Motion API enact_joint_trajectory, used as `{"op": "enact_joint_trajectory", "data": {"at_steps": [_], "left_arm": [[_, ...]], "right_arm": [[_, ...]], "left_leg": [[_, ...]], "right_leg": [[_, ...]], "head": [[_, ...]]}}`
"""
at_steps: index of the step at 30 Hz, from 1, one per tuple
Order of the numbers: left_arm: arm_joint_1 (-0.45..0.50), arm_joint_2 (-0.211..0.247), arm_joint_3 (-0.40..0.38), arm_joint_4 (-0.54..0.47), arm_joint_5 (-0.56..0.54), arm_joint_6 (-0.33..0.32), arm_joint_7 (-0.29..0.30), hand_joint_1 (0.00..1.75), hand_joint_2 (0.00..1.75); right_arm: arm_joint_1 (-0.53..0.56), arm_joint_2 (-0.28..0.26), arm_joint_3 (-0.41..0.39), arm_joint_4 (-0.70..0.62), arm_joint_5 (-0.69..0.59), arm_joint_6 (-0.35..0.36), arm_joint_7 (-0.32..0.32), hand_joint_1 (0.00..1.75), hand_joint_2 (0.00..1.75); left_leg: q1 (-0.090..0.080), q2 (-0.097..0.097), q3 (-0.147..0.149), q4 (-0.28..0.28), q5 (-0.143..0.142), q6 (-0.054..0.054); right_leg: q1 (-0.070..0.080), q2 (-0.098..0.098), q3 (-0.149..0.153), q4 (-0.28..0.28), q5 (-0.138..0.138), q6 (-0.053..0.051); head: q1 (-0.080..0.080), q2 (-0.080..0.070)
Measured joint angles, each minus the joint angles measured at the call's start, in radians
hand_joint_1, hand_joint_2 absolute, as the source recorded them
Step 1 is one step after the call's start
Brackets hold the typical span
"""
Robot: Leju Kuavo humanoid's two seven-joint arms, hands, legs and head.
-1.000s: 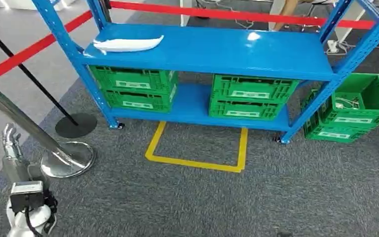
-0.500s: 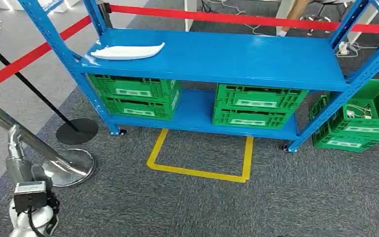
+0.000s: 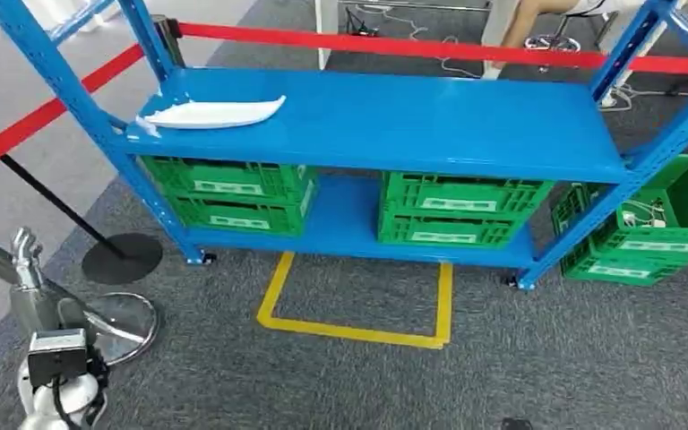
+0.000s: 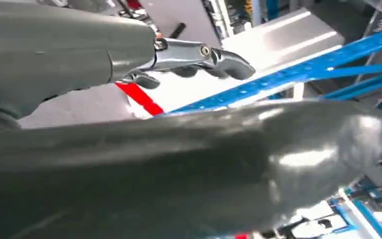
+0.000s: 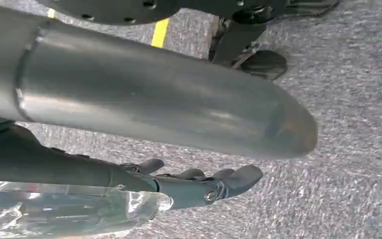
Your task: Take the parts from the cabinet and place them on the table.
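A long white curved part (image 3: pixel 215 113) lies at the left end of the top board of the blue shelf rack (image 3: pixel 430 125). My left hand (image 3: pixel 25 260) is raised at the lower left, well short of the rack, fingers straight and holding nothing; the left wrist view has its fingers (image 4: pixel 199 55) stretched out toward the blue frame. My right hand (image 5: pixel 199 181) hangs over the grey carpet with its fingers apart and nothing in them.
Green crates (image 3: pixel 233 193) (image 3: pixel 457 208) fill the rack's lower level, and two more sit stacked on the floor at the right. A yellow tape square (image 3: pixel 358 309) marks the carpet before the rack. Stanchion bases (image 3: pixel 116 318) and red belts (image 3: pixel 412 45) border the left and back.
The whole picture has shifted, so the camera has moved; the rack now sits a little lower and more to the left. My left hand stays raised at the lower left.
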Motion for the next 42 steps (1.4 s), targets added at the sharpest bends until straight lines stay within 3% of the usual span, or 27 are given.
{"op": "enact_joint_trajectory", "data": {"at_steps": [2,3,5,6,7,9,11,12,13,15,17,18,20,21,22,23,26,27,28,29,32,33,36,37,38,41,42], "left_arm": [[-0.001,0.002,-0.002,0.0,-0.002,0.0,0.0,0.0,0.0],[-0.001,0.003,-0.003,0.0,-0.002,0.0,0.0,0.0,0.0],[0.0,0.003,-0.008,0.0,-0.005,-0.002,0.0,0.0,0.0],[0.003,0.003,-0.009,0.0,-0.006,-0.004,0.0,0.0,0.0],[0.004,0.004,-0.01,0.0,-0.008,-0.005,0.0,0.0,0.0],[0.005,0.007,-0.013,0.0,-0.015,-0.012,0.0,0.0,0.0],[0.004,0.01,-0.014,0.0,-0.021,-0.017,0.0,0.0,0.0],[0.004,0.012,-0.015,0.002,-0.022,-0.02,0.0,0.0,0.0],[0.005,0.013,-0.014,0.002,-0.022,-0.024,0.0,0.0,0.0],[0.006,0.019,-0.014,0.002,-0.022,-0.031,0.0,0.0,0.0],[0.006,0.025,-0.014,0.002,-0.022,-0.034,0.0,0.0,0.0],[0.005,0.026,-0.015,0.003,-0.022,-0.035,0.0,0.0,0.0],[0.01,0.03,-0.015,0.003,-0.023,-0.037,0.0,0.0,0.0],[0.013,0.032,-0.015,0.004,-0.022,-0.037,0.0,0.0,0.0],[0.016,0.032,-0.014,0.005,-0.022,-0.037,0.0,0.0,0.0],[0.018,0.032,-0.014,0.007,-0.022,-0.042,0.0,0.0,0.0],[0.016,0.031,-0.015,0.012,-0.021,-0.053,0.0,0.0,0.0],[0.012,0.031,-0.015,0.019,-0.021,-0.055,0.0,0.0,0.0],[0.008,0.03,-0.015,0.026,-0.021,-0.06,0.0,0.0,0.0],[0.007,0.027,-0.015,0.027,-0.021,-0.064,0.0,0.0,0.0],[-0.008,0.022,-0.018,0.033,-0.02,-0.069,0.0,0.0,0.0],[-0.018,0.022,-0.018,0.034,-0.019,-0.07,0.0,0.0,0.0],[-0.034,0.015,-0.024,0.043,-0.011,-0.076,0.0,0.0,0.0],[-0.035,0.014,-0.024,0.048,-0.008,-0.076,0.0,0.0,0.0],[-0.036,0.013,-0.024,0.051,-0.004,-0.074,0.0,0.0,0.0],[-0.041,0.009,-0.027,0.055,0.0,-0.064,0.0,0.0,0.0],[-0.045,0.009,-0.029,0.057,0.003,-0.061,0.0,0.0,0.0]], "right_arm": [[-0.005,0.0,-0.002,0.0,-0.002,0.0,0.007,0.0,0.0],[-0.008,0.001,-0.002,0.0,-0.004,0.002,0.013,0.0,0.0],[-0.006,0.004,-0.005,0.0,-0.003,0.003,0.026,0.0,0.0],[-0.002,0.004,-0.005,0.0,-0.002,0.003,0.03,0.0,0.0],[0.001,0.004,-0.005,0.0,-0.001,0.002,0.033,0.0,0.0],[0.002,0.005,-0.006,0.0,-0.001,0.002,0.034,0.0,0.0],[0.004,0.006,-0.009,0.001,-0.003,0.002,0.034,0.0,0.0],[0.002,0.01,-0.012,0.002,-0.004,0.003,0.034,0.0,0.0],[0.001,0.011,-0.013,0.002,-0.006,0.003,0.035,0.0,0.0],[0.003,0.017,-0.015,0.002,-0.007,0.006,0.035,0.0,0.0],[0.002,0.025,-0.017,0.002,-0.007,0.01,0.036,0.0,0.0],[0.0,0.027,-0.019,0.002,-0.006,0.013,0.042,0.0,0.0],[-0.001,0.035,-0.021,0.002,-0.004,0.015,0.051,0.0,0.0],[0.0,0.037,-0.022,0.002,-0.003,0.016,0.054,0.0,0.0],[0.002,0.039,-0.023,0.002,-0.003,0.016,0.058,0.0,0.0],[0.006,0.041,-0.024,0.002,-0.004,0.015,0.061,0.0,0.0],[0.006,0.042,-0.033,0.002,-0.024,0.003,0.069,0.0,0.0],[0.004,0.04,-0.041,0.001,-0.032,-0.002,0.071,0.0,0.0],[0.002,0.04,-0.048,0.001,-0.039,-0.006,0.072,0.0,0.0],[0.005,0.04,-0.057,0.001,-0.046,-0.009,0.075,0.0,0.0],[0.004,0.034,-0.075,-0.002,-0.049,-0.016,0.071,0.0,0.0],[0.002,0.033,-0.078,-0.003,-0.048,-0.017,0.066,0.0,0.0],[0.004,0.028,-0.086,-0.003,-0.048,-0.018,0.024,0.0,0.0],[0.005,0.023,-0.089,-0.003,-0.048,-0.018,0.008,0.0,0.0],[0.005,0.019,-0.09,-0.003,-0.047,-0.016,-0.008,0.0,0.0],[0.004,0.004,-0.094,-0.006,-0.037,-0.013,-0.053,0.0,0.0],[0.002,0.002,-0.096,-0.006,-0.037,-0.013,-0.06,0.0,0.0]], "left_leg": [[0.002,0.002,0.029,-0.002,-0.001,0.016],[0.001,0.002,0.035,-0.002,-0.009,0.021],[-0.002,0.001,0.046,-0.002,-0.025,0.025],[-0.003,0.0,0.056,-0.002,-0.034,0.026],[-0.004,-0.002,0.071,-0.002,-0.044,0.027],[-0.005,-0.004,0.107,-0.002,-0.067,0.024],[-0.004,-0.003,0.131,-0.005,-0.087,0.019],[-0.006,-0.006,0.138,-0.005,-0.093,0.014],[-0.005,-0.006,0.138,-0.016,-0.098,0.004],[-0.007,-0.006,0.151,-0.008,-0.078,-0.009],[-0.007,-0.005,0.15,0.011,-0.106,-0.017],[-0.005,-0.005,0.123,0.06,-0.138,-0.023],[0.001,-0.005,0.026,0.213,-0.202,-0.035],[0.004,-0.005,-0.016,0.264,-0.215,-0.042],[0.006,-0.005,-0.037,0.268,-0.198,-0.045],[0.008,-0.004,-0.035,0.232,-0.154,-0.046],[0.022,-0.004,0.036,-0.004,0.028,-0.06],[0.017,-0.002,0.038,-0.016,-0.027,-0.06],[0.016,-0.001,0.038,-0.011,-0.031,-0.04],[0.016,-0.001,0.037,-0.011,-0.007,-0.029],[0.019,-0.001,0.046,-0.013,-0.015,-0.006],[0.017,0.0,0.051,-0.013,-0.02,0.002],[0.01,0.001,0.063,-0.013,-0.034,0.015],[0.008,0.001,0.07,-0.013,-0.04,0.016],[0.007,0.0,0.08,-0.013,-0.046,0.016],[0.006,-0.001,0.115,-0.013,-0.071,0.008],[0.001,-0.002,0.119,-0.011,-0.078,0.002]], "right_leg": [[-0.001,-0.013,-0.011,0.048,-0.02,0.008],[-0.001,-0.017,-0.059,0.129,-0.034,0.01],[-0.001,-0.017,-0.162,0.275,-0.106,0.013],[0.0,-0.017,-0.197,0.306,-0.128,0.014],[0.0,-0.017,-0.212,0.293,-0.117,0.012],[0.003,-0.017,-0.189,0.161,-0.015,0.003],[0.01,-0.021,-0.166,0.029,0.127,-0.013],[0.011,-0.022,-0.165,0.025,0.082,-0.015],[0.015,-0.021,-0.161,0.024,0.079,-0.02],[0.014,-0.017,-0.148,-0.001,0.101,-0.038],[0.003,-0.018,-0.115,-0.012,0.115,-0.044],[0.001,-0.017,-0.109,-0.014,0.116,-0.046],[-0.001,-0.016,-0.107,-0.015,0.109,-0.048],[-0.003,-0.015,-0.104,-0.015,0.104,-0.046],[-0.005,-0.014,-0.1,-0.015,0.099,-0.044],[-0.008,-0.014,-0.092,-0.015,0.092,-0.04],[-0.015,-0.012,-0.079,-0.016,0.069,-0.021],[-0.014,-0.009,-0.066,-0.009,0.063,-0.014],[-0.009,-0.01,-0.072,-0.01,0.06,-0.007],[-0.008,-0.012,-0.079,-0.013,0.054,0.0],[-0.013,-0.016,-0.071,0.001,0.037,0.015],[-0.011,-0.018,-0.1,0.058,0.009,0.017],[-0.01,-0.018,-0.246,0.3,-0.076,0.019],[-0.01,-0.018,-0.275,0.328,-0.068,0.017],[-0.01,-0.018,-0.277,0.306,-0.033,0.014],[-0.008,-0.019,-0.188,0.058,0.136,0.004],[-0.006,-0.021,-0.171,0.026,0.132,0.003]], "head": [[0.001,0.0],[0.003,0.0],[0.005,0.0],[0.005,0.0],[0.005,0.0],[0.005,0.0],[0.005,0.0],[0.004,0.0],[0.005,0.0],[0.005,0.0],[0.002,0.0],[-0.007,0.0],[-0.007,0.0],[-0.006,0.0],[-0.006,0.0],[-0.007,0.0],[-0.008,0.0],[-0.012,0.0],[-0.019,0.0],[-0.013,0.0],[-0.01,0.0],[-0.008,0.0],[-0.007,0.0],[-0.006,0.0],[-0.007,0.0],[-0.006,0.0],[-0.006,0.0]]}}
